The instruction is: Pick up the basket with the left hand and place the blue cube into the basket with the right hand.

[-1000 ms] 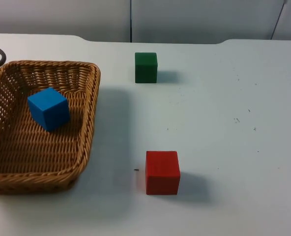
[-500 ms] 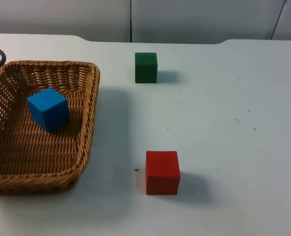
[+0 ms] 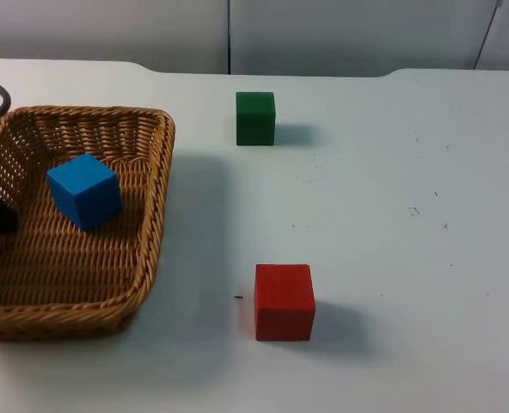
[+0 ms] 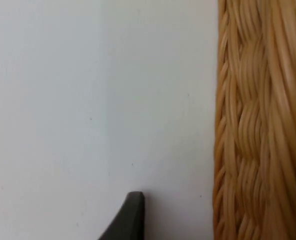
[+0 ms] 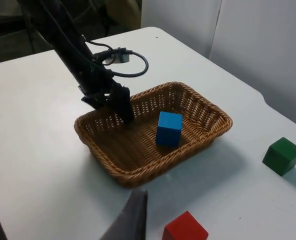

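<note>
The red cube point(image 3: 284, 301) lies nearest, well apart from the left gripper point(image 5: 123, 107); the blue cube point(image 3: 84, 190) sits inside the basket point(image 3: 156, 198), just beside that gripper at its rim; its fingers are apart; the green cube point(image 3: 255, 118) is farthest; the right gripper point(image 5: 133, 217) hangs high above the table point(image 3: 392, 198).
</note>
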Robot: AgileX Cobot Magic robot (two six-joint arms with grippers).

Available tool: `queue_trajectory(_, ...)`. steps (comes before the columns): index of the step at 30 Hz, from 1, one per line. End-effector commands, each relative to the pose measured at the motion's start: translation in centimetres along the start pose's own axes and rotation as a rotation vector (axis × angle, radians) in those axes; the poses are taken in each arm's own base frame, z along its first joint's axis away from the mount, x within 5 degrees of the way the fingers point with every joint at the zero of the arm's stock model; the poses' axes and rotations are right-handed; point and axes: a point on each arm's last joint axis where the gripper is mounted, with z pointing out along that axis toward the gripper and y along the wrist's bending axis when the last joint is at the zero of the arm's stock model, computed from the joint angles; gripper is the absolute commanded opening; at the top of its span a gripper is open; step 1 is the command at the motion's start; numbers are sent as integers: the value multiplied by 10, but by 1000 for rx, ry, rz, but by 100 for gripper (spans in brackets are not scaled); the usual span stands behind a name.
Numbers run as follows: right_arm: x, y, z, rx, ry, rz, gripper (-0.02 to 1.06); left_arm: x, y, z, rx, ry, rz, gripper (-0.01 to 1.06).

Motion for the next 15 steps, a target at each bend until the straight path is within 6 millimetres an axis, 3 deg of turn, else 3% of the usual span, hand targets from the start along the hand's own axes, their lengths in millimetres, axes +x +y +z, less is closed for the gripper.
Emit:
queue_trajectory(1,1,0,-1,-3,-7,-7,89,-6,-1,-5,-1,-19,24,92)
queue_trajectory(9,1,1,-1,-4,-6,-6,89,-27,-10,-32,-81,-151,75,92)
queue_trajectory(15,1,0,-1,-3,-6,-16,89,-38,-32,-69,-99,-279,132,92)
